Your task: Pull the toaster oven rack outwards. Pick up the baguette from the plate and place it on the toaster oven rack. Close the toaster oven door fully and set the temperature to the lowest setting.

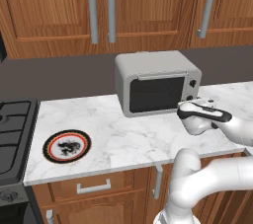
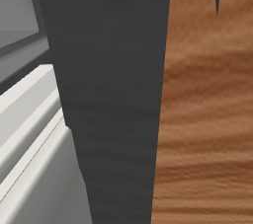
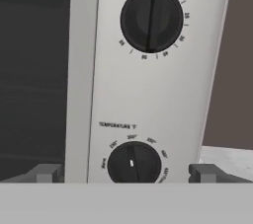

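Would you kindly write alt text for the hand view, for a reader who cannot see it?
The open gripper faces the toaster oven control panel, its fingertips flanking the temperature knob. A larger knob sits above; the dark door glass lies left.

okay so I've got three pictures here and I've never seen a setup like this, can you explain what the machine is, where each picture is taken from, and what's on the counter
It is a white robot arm in a simulated kitchen. The left base view looks over the arm at a marble counter holding a grey toaster oven, door shut, and an empty patterned plate. The right base view is pressed close to a dark panel and wood. The hand view looks along the gripper: its open fingertips flank the temperature knob, with another knob above. The gripper holds nothing.
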